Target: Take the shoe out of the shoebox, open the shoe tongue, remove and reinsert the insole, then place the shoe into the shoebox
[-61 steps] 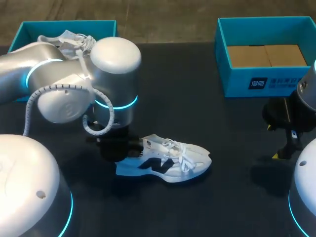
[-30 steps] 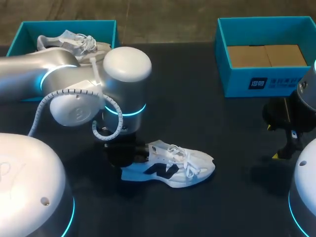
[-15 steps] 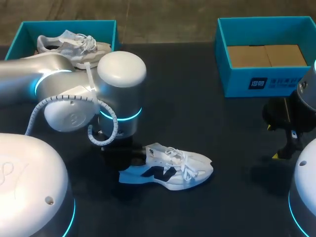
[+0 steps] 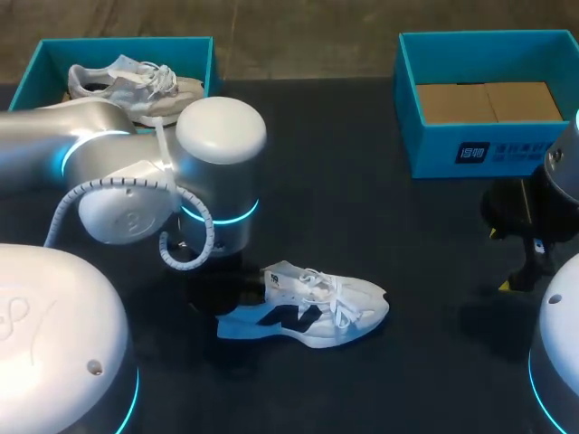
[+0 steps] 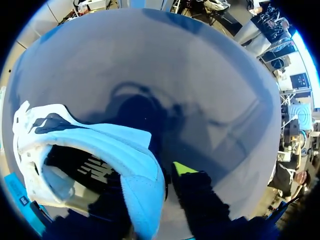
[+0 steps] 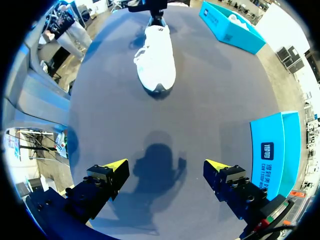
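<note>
A white sneaker (image 4: pixel 308 310) with dark side marks and a pale blue heel lies on its sole on the dark table (image 4: pixel 362 199), toe pointing right. My left arm (image 4: pixel 213 181) hangs over its heel and hides the gripper in the head view. In the left wrist view my left gripper (image 5: pixel 150 176) straddles the heel (image 5: pixel 142 192). One yellow-tipped finger (image 5: pixel 183 168) stands just clear outside the heel, and the other is hidden by the shoe's collar. My right gripper (image 6: pixel 166 165) is open and empty over bare table at the right, far from the sneaker (image 6: pixel 156 57).
A teal shoebox (image 4: pixel 45 59) at the back left holds a second, greyish shoe (image 4: pixel 136 81). Another teal shoebox (image 4: pixel 488 149) at the back right has brown cardboard inside. Between the boxes and around the sneaker is dark tabletop.
My left arm's wrist has lowered slightly. The sneaker has stayed in about the same place and rests flat. The right arm has not moved.
</note>
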Controlling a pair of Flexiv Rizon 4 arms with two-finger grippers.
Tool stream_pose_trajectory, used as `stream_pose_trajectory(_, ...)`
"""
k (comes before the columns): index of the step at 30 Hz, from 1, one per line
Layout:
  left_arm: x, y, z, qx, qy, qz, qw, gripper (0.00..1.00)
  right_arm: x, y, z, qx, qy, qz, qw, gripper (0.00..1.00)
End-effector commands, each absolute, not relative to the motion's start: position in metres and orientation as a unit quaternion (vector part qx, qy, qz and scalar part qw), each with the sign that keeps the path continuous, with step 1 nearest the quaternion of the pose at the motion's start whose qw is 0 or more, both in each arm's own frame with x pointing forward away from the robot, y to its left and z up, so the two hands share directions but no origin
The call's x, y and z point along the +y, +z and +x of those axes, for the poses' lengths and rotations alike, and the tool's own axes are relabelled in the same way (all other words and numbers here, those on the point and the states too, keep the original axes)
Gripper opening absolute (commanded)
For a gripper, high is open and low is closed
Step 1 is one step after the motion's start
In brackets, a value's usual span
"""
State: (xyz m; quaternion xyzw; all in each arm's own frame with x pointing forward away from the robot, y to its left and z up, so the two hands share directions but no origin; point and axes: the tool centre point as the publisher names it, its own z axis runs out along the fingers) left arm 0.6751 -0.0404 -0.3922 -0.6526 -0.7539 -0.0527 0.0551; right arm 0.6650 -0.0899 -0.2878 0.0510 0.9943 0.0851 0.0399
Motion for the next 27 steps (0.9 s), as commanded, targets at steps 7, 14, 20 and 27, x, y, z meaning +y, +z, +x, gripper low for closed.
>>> stream_pose_trajectory(7, -0.035, -0.366, 0.671, -0.754, -0.04, -0.655, 0.021, 1.0, -0.091, -0.288, 0.663, 0.994, 0.085, 0.05, 0.042, 1.0)
stream_pose_trajectory(14, -0.03, -0.331, 0.663, -0.768, 0.007, -0.641, 0.006, 1.0, -0.091, -0.288, 0.663, 0.994, 0.085, 0.05, 0.042, 1.0)
stream_pose_trajectory(20, -0.024, -0.301, 0.651, -0.79, 0.037, -0.612, -0.005, 1.0, -0.091, -0.288, 0.663, 0.994, 0.085, 0.05, 0.042, 1.0)
stream_pose_trajectory(27, -0.009, -0.282, 0.646, -0.827, 0.107, -0.551, 0.005, 1.0, -0.091, -0.288, 0.663, 0.994, 0.085, 0.05, 0.042, 1.0)
